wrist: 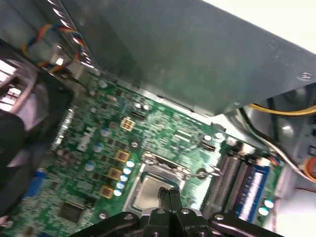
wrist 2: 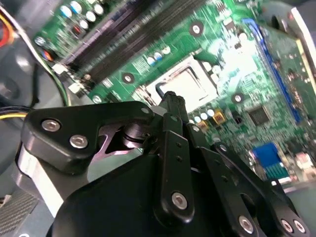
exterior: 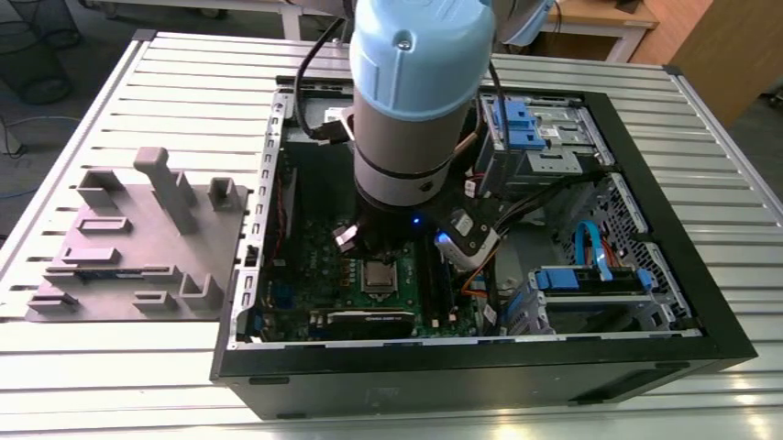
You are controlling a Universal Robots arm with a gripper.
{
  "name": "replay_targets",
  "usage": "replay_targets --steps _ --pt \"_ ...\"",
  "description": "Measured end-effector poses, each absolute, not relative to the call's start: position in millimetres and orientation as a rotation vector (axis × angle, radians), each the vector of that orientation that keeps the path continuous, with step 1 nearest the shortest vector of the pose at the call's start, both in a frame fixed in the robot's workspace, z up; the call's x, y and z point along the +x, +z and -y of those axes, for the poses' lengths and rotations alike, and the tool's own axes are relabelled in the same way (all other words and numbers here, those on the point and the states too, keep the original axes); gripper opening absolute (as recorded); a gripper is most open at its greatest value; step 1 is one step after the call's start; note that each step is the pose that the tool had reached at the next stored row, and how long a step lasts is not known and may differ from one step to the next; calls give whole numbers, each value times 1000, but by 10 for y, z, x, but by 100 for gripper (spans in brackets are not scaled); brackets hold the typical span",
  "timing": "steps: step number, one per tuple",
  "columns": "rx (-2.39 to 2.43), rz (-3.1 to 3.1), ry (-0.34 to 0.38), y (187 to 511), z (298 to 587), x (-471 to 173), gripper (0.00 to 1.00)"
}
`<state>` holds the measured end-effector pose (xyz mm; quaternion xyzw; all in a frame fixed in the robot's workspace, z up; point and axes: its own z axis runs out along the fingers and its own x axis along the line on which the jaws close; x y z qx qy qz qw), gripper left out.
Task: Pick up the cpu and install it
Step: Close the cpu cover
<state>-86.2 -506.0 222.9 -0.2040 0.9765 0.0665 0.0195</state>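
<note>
1. The cpu (wrist 2: 197, 81) lies flat in its socket on the green motherboard (wrist: 163, 123), with its silvery top facing up. In the exterior view it sits just below the frame's centre.
2. The gripper (wrist 2: 173, 98) hangs at the cpu's edge with its fingers pinched together and nothing between them. I cannot tell whether they touch the chip.
3. Around them stands the open black computer case (exterior: 490, 367).
4. A grey moulded tray (exterior: 123, 257) rests on the slatted table (exterior: 183, 73) at the exterior view's left.

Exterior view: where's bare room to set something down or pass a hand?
Bare table slats at the exterior view's upper left, bordered by the grey moulded tray and computer case; another patch below the tray. Inside the case is crowded: arm and cables over the motherboard.
</note>
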Motion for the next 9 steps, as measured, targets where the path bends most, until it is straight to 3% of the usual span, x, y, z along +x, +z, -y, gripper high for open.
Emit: replay_targets --steps 9 --pt "-638 -3081 225 2229 5060 -841 11"
